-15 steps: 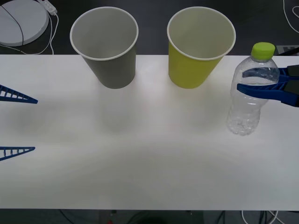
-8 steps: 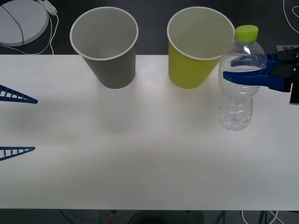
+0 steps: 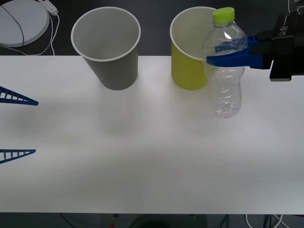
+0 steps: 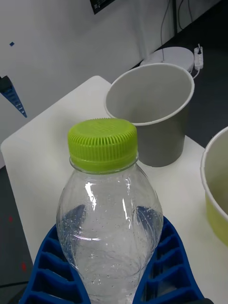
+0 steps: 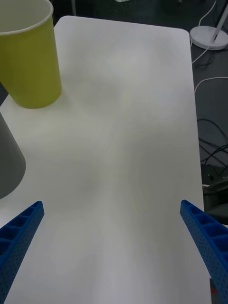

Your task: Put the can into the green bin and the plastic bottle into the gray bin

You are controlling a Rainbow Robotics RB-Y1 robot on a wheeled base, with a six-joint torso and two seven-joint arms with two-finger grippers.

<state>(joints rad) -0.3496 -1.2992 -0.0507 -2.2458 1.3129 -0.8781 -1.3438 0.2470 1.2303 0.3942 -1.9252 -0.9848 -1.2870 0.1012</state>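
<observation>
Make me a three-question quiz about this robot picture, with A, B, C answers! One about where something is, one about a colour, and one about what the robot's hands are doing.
1. Where is the clear ribbed plastic bottle?
A. In front of the yellow-green cup-shaped bin
B. Inside the gray cup-shaped bin
C. Lying flat on the white table

2. What colour is the bottle's screw cap?
A. Red
B. Lime green
C. Black

3. What is the right end effector doing?
A. Resting open on the table
B. Holding a can
C. Gripping the bottle, upright

Answers:
1 A: the front view shows the bottle overlapping the green bin's right side.
2 B: the right wrist view shows a lime-green cap.
3 C: blue fingers clamp the bottle's upper body, while the left end effector waits open at the table's left edge.
</observation>
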